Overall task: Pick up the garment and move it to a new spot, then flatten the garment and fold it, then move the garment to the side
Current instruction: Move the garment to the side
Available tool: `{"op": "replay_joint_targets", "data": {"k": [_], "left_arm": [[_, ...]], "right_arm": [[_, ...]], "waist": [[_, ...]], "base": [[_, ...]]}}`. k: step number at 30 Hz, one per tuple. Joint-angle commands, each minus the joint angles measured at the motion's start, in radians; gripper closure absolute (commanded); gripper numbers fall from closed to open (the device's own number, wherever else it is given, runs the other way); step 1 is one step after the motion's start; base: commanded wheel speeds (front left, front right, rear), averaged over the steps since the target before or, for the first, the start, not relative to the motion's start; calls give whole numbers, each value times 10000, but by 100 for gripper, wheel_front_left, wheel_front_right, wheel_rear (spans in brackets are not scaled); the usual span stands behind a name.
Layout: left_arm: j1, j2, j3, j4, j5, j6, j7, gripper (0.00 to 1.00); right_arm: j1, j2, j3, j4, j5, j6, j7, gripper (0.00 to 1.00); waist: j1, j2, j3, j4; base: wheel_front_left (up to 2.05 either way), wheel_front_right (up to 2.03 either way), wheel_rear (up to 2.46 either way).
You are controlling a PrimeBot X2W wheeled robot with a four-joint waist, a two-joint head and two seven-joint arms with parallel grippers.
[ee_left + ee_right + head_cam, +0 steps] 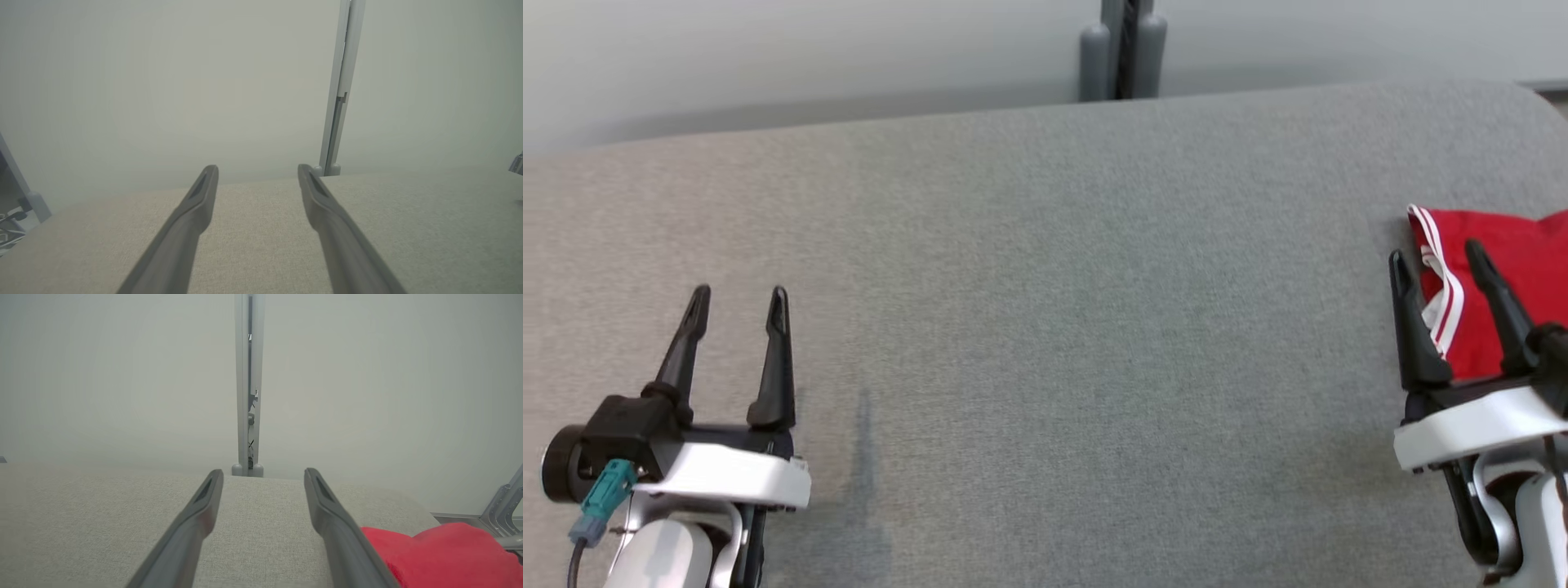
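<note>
At far right, the red garment (1531, 265) lies on the grey table (1045, 327); left gripper (740, 291) and right gripper (1435, 251) gape empty.

Looks like a robot lab or test cell, not a home: grey cloth-covered table (1045, 327), bare pale partition walls (768, 49) behind it, grey metal post (1123, 49) at the far edge, loose cables (9, 230) off the left, metal frame (501, 506) off the right.

No text, label, brand, number or sign can be read on anything in view.
</note>
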Motion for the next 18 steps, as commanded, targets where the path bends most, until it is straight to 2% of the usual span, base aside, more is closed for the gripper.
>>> {"op": "replay_joint_targets", "data": {"k": [1,8,18], "left_arm": [[191,110,-16,101,-24,-11,31,0],[723,197,-103,317,-121,0,124,0],[1318,246,-208,386,-209,63,221,0]], "right_arm": [[288,46,-65,-91,-31,-2,135,0],[1081,281,-119,-130,-28,-2,400,0],[1893,409,-298,-298,-103,-2,618,0]], "waist": [[0,0,-462,352],[0,0,-1164,621],[0,0,-1700,651]], "base": [[0,0,0],[0,0,0],[0,0,0]]}}
